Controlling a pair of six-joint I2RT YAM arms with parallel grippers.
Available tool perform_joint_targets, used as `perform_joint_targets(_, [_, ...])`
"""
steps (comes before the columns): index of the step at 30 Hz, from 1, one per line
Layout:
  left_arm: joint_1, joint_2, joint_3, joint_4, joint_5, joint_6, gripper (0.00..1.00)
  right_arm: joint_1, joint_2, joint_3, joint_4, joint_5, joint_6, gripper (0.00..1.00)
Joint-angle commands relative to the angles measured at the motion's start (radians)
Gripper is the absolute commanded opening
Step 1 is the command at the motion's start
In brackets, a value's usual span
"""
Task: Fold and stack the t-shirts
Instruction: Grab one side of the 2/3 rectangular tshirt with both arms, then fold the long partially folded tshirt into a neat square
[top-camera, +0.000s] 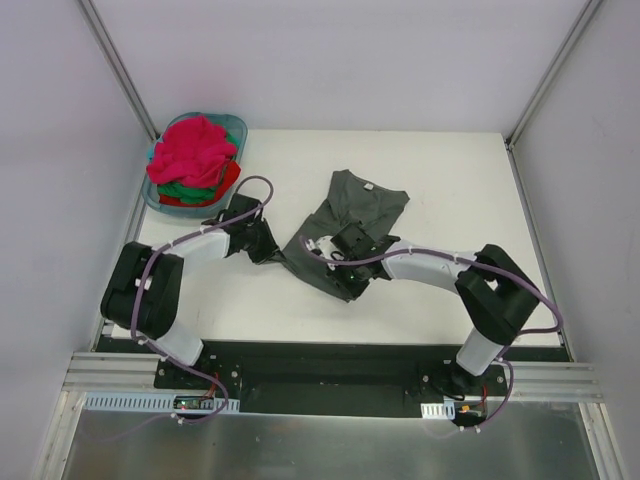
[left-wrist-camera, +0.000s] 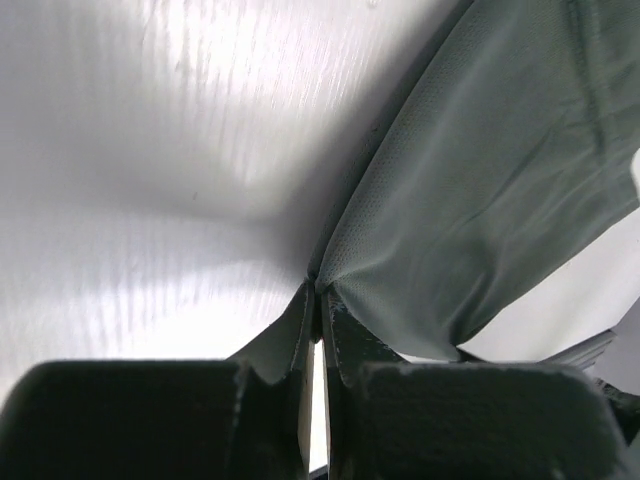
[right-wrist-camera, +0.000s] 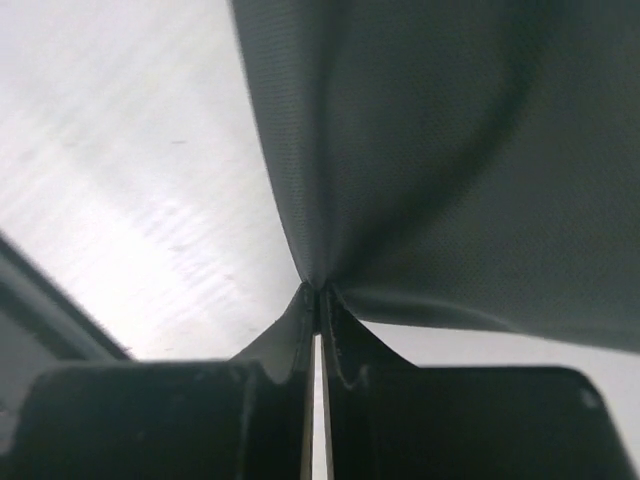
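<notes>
REMOTE DESK: I am gripping the grey shirt (top-camera: 352, 212) with both pincers over the table (top-camera: 450, 170). The left pincer (left-wrist-camera: 318, 300) is clamped on a thin fold at the shirt's edge, and the right pincer (right-wrist-camera: 318, 295) is clamped on a second fold close by. The cloth is fanning out ahead of both tips, with its collar lying farthest from them.

As I judge it, each bite is shallow, so a hard pull is risking a slip. Either pincer may also be catching only one layer, which would be twisting the shirt instead of spreading it. With the two grips so near each other, the body is bunching between them, and a crooked fold is likely unless they draw apart evenly.

The pile (top-camera: 195, 160) of pink, green and red shirts is waiting in the basket (top-camera: 240, 125), well beyond the left pincer.

A small pale label (top-camera: 367, 185) is showing at the neck. Its writing is too small to read, and I am seeing no other lettering.
</notes>
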Motion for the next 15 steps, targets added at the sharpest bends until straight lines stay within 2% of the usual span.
perform_joint_targets(1, [0.014, -0.149, -0.079, -0.064, -0.092, -0.026, 0.00, 0.077, -0.072, 0.008, 0.020, -0.201, 0.013, 0.01])
perform_joint_targets(6, [0.026, -0.364, -0.162, -0.191, -0.190, -0.073, 0.00, 0.163, -0.142, 0.021, 0.055, -0.355, 0.122, 0.01])
perform_joint_targets(11, [0.029, -0.648, -0.207, -0.342, -0.377, -0.104, 0.00, 0.245, -0.202, 0.019, 0.115, -0.459, 0.252, 0.01])
perform_joint_targets(15, [0.029, -0.869, -0.214, -0.431, -0.406, -0.108, 0.00, 0.321, -0.243, 0.010, 0.245, -0.574, 0.340, 0.01])
